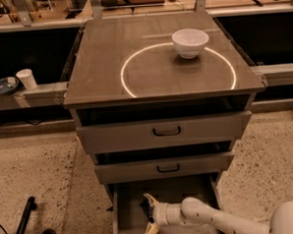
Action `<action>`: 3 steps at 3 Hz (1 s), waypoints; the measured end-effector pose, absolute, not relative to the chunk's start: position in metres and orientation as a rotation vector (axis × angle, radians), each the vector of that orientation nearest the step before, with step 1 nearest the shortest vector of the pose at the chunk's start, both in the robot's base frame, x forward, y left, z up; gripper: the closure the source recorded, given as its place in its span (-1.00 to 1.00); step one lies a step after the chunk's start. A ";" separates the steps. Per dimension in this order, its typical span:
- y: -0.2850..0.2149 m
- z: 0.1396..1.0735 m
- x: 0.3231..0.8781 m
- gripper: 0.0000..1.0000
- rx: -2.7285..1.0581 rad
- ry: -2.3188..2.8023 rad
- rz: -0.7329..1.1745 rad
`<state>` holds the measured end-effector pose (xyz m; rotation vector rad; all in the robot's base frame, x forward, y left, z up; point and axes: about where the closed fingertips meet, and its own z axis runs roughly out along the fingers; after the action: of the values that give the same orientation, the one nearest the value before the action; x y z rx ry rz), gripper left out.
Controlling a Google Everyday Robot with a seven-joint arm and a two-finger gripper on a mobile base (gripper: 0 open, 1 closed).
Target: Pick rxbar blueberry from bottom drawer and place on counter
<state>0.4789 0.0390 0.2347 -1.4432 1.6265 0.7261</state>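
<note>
The bottom drawer is pulled out at the foot of the cabinet. My gripper is inside it, reaching in from the right on a white arm, low over the drawer floor. Its two pale fingers stand spread apart, so it is open. A small dark flat thing, apparently the rxbar blueberry, lies between them close to the far finger; I cannot tell if it is touched. The counter above bears a bright circle.
A white bowl sits on the counter at the circle's far right edge. The two upper drawers with black handles stand slightly ajar. A paper cup and a plate rest on the left bench. A black pole leans at the lower left.
</note>
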 end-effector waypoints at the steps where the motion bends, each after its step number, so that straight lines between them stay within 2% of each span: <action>1: 0.033 0.210 0.495 -1.00 -1.387 1.696 0.717; 3: 0.012 0.162 0.520 -1.00 -1.252 1.824 0.719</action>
<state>0.5198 0.0124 0.1616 -1.2517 1.8244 0.7193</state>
